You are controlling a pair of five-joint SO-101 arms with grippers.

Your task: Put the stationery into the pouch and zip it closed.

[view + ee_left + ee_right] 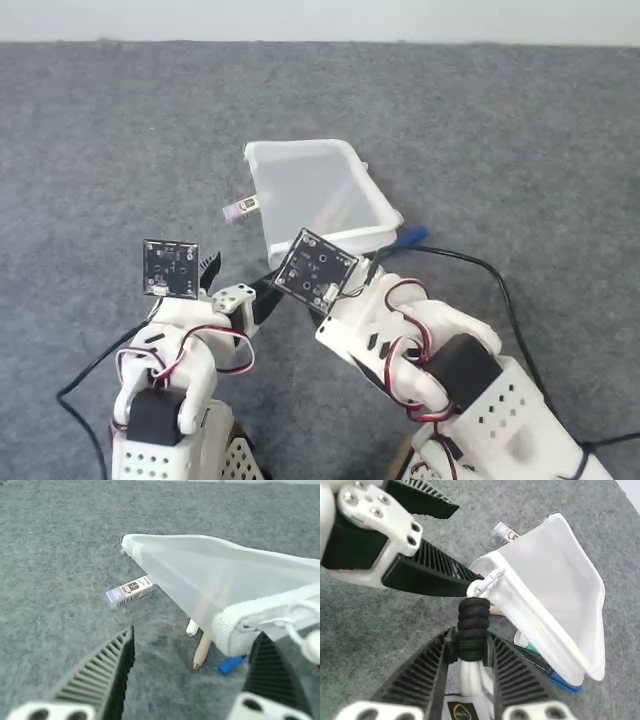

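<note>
Grey, felt-like carpet covers my counter (520, 130), a pale wall (320, 18) behind. The translucent white pouch (315, 195) sits mid-counter, soft and wedge-shaped, one corner lifted. My right gripper (470, 647) has its ribbed black jaws closed on the braided black zip pull (472, 617). My left gripper (196, 635) hangs beside that corner, jaws wide apart. A boxed eraser (131, 591), a wooden pencil (201, 652) and a blue pen (230, 665) lie by the pouch.

The pouch (310, 190) is milky white, the mat (520, 130) speckled grey, the pen (410, 237) blue, the pull-cord (472, 630) black.
</note>
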